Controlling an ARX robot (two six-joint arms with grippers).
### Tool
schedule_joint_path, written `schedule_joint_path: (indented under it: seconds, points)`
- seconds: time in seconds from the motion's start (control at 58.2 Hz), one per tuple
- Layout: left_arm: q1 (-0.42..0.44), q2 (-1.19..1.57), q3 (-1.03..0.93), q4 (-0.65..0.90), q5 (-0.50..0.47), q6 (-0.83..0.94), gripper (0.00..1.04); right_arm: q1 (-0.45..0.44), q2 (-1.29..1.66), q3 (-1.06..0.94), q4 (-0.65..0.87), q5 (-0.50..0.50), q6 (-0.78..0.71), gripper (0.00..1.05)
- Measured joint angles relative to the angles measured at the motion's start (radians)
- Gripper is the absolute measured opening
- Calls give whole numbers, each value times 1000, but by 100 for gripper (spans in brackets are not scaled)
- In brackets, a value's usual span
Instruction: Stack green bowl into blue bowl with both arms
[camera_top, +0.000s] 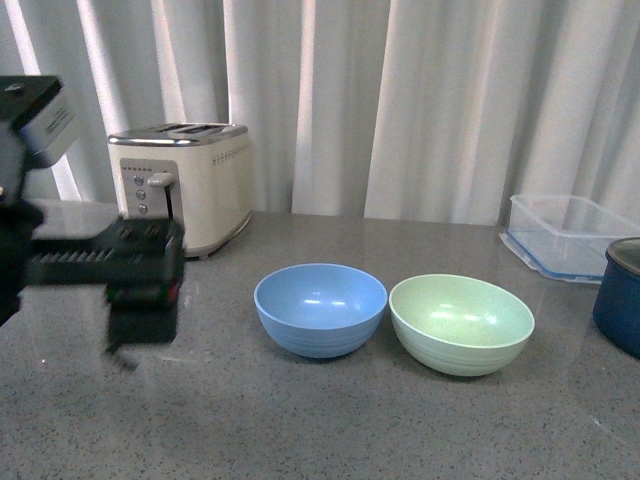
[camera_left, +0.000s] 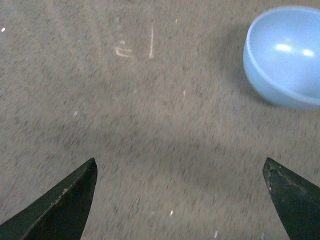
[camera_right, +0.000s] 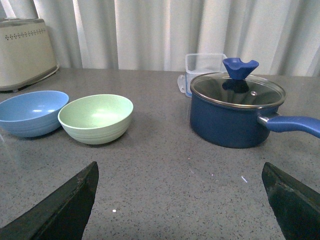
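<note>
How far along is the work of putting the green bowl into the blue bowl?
Nothing looks done yet: the green bowl stands on the counter beside the blue bowl, both empty. In hand: the left gripper is open over bare counter near the blue bowl, the right gripper open and apart from the green bowl; neither holds anything. Left: grasp the green bowl, lift it, set it inside the blue one.
</note>
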Motion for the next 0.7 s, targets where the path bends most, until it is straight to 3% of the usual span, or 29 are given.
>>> schedule_joint_path:
  seconds: [0.241,0.344,0.43,0.499,0.705]
  points:
    - [-15,-84,-80,1,-10,36,98,0,0,0,0,0,0,95]
    - [14,-108,-268,462,39,140,81,0,0,0,0,0,0,95]
    - [50,-156,-398,727,76,188,66,0,0,0,0,0,0,95]
    - [86,-212,-457,819,98,207,54,0,0,0,0,0,0,95]
    - [161,-334,-574,818,172,222,18,0,0,0,0,0,0,95]
